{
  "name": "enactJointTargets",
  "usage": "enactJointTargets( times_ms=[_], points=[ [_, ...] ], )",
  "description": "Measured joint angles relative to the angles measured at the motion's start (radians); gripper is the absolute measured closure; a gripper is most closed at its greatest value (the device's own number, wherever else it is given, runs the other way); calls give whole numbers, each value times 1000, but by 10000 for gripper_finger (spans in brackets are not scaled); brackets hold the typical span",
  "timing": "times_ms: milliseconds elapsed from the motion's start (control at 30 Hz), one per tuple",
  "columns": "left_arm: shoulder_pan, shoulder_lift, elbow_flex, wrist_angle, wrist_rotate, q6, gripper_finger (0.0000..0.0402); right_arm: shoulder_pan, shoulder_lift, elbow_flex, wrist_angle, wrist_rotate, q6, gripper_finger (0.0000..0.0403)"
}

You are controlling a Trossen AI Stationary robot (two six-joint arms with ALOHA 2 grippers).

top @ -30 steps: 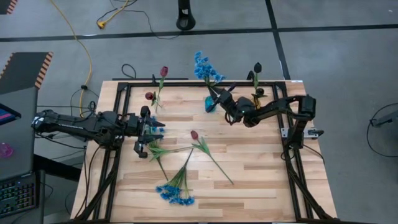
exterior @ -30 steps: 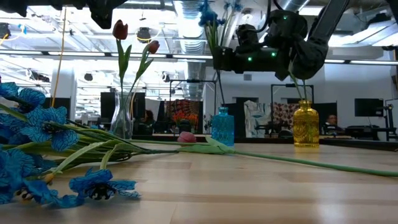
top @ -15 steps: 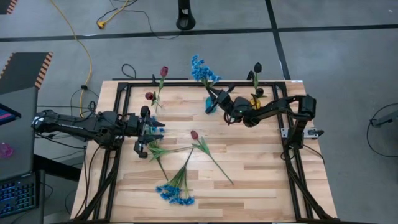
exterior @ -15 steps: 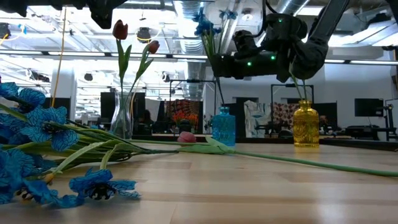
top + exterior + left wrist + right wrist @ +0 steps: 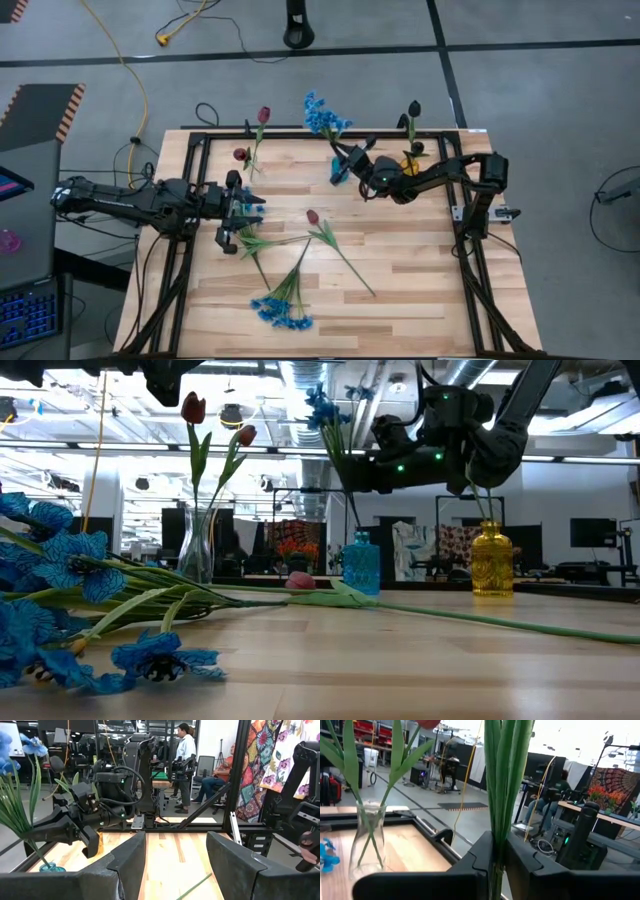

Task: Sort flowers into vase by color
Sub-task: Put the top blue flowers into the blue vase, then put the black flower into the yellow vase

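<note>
My right gripper (image 5: 347, 160) is over the table's far middle, shut on a bunch of blue flowers (image 5: 319, 113). In the low view the blossoms (image 5: 322, 405) stand above the gripper (image 5: 342, 468) and the green stems run down to the blue vase (image 5: 361, 565). A yellow vase (image 5: 409, 160) holds a near-black tulip (image 5: 413, 108). A clear vase (image 5: 197, 548) holds two dark red tulips (image 5: 192, 407). A red tulip (image 5: 312, 216) and another blue bunch (image 5: 280, 309) lie flat on the table. My left gripper (image 5: 250, 208) waits open at the table's left. My right gripper pinches the blue bunch's green stems (image 5: 499, 827) between its two fingers, well below the blossoms. The fingers come level from the table's right and lie across the stems. The bunch stands nearly upright, blossoms tilted toward the far left, with its lower stem ends (image 5: 354, 528) at the blue vase's mouth.
Green leaves and stems (image 5: 255, 242) sprawl between my left gripper and the lying flowers. A black frame (image 5: 200, 140) runs around the table's edges. Bare wood (image 5: 430, 270) lies at the near right. People sit and stand in the room beyond (image 5: 186, 750).
My right gripper has moved a little down, carrying the blue bunch. The blossoms have sunk lower and leaned further toward the left, while the stems' lower ends stayed at the blue vase.
</note>
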Motion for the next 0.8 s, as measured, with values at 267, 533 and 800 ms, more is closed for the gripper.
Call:
enactJointTargets(
  times_ms=[267, 533, 800],
  points=[
    [0, 0, 0, 0, 0, 0, 205, 0, 0, 0, -55, 7, 0, 286],
    [0, 0, 0, 0, 0, 0, 205, 12, 0, 0, -59, 179, 0, 183],
    [0, 0, 0, 0, 0, 0, 205, 67, 0, 0, -59, 282, -1, 154]
  ],
)
